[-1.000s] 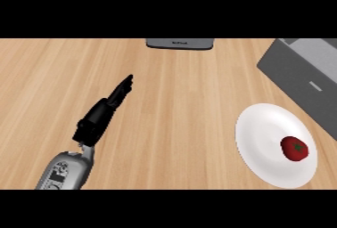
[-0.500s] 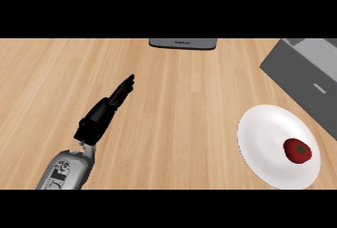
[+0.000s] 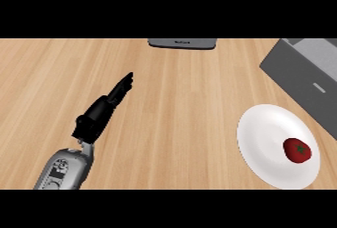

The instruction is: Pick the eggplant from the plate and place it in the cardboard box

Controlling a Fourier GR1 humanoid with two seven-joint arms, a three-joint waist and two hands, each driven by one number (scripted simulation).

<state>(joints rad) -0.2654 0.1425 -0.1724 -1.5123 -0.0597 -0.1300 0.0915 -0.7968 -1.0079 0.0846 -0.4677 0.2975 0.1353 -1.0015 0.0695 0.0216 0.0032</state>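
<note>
On plate (image 3: 263, 133), a red round fruit (image 3: 297, 150), no eggplant shape. Left hand (image 3: 105, 107) far off, fingers straight, together. Better approached from beside, toward box (image 3: 306, 75).

We see just one of our arms, at about seven o'clock in the head view. Its forearm (image 3: 66, 171) is a rounded, light grey shell with a soft sheen, and a darker inset panel with small dark details sits on its upper face; we cannot make out what those details are. At the wrist, the shell narrows to a short, pale metallic link. Beyond that comes our left hand (image 3: 99, 115), matt black all over, blocky at the palm and tapering into slim black fingers (image 3: 124, 85) toward one o'clock.
</note>
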